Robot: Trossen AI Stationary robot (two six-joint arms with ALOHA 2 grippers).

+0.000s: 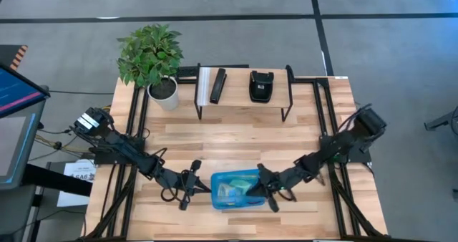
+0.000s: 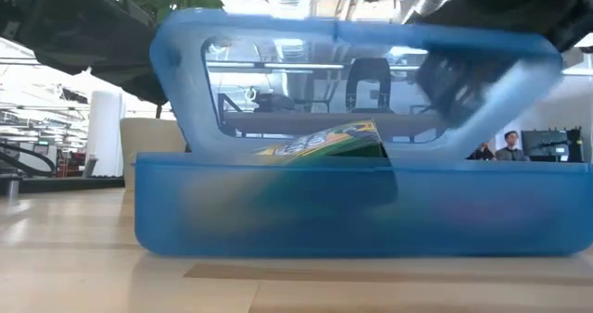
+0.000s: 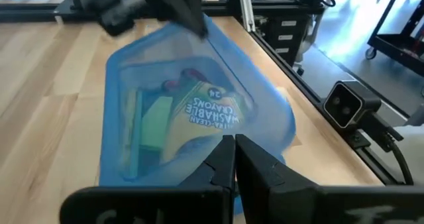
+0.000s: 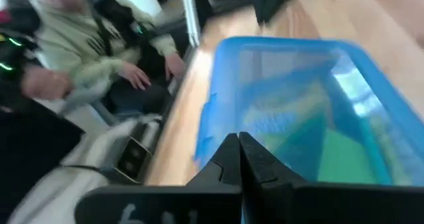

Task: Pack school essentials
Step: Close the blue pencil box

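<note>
School essentials lie inside the blue translucent case (image 1: 235, 190), which sits at the lower centre of the high view on the wooden table (image 1: 236, 131). Through the plastic, the left wrist view shows the crayon box (image 3: 202, 114), a lime sticky-note pad (image 3: 154, 121) beside it, and something red (image 3: 180, 80) past the box, too blurred to name. In the low view the case's lid (image 2: 357, 44) stands partly raised and tilted over the base, with the crayon box (image 2: 324, 139) peeking above the rim.

Left gripper (image 1: 195, 185) sits just left of the case, its fingers (image 3: 222, 159) pressed together on nothing. Right gripper (image 1: 259, 187) is at the case's right edge, fingers (image 4: 228, 159) shut on the lid's thin edge.

In the upper half of the high view, a potted plant (image 1: 152, 56) stands upper left, and a rack (image 1: 243, 92) holds a black bar (image 1: 217, 86) and a black pouch (image 1: 260, 86). A seated person (image 4: 99, 48) shows at the upper left of the right wrist view.
</note>
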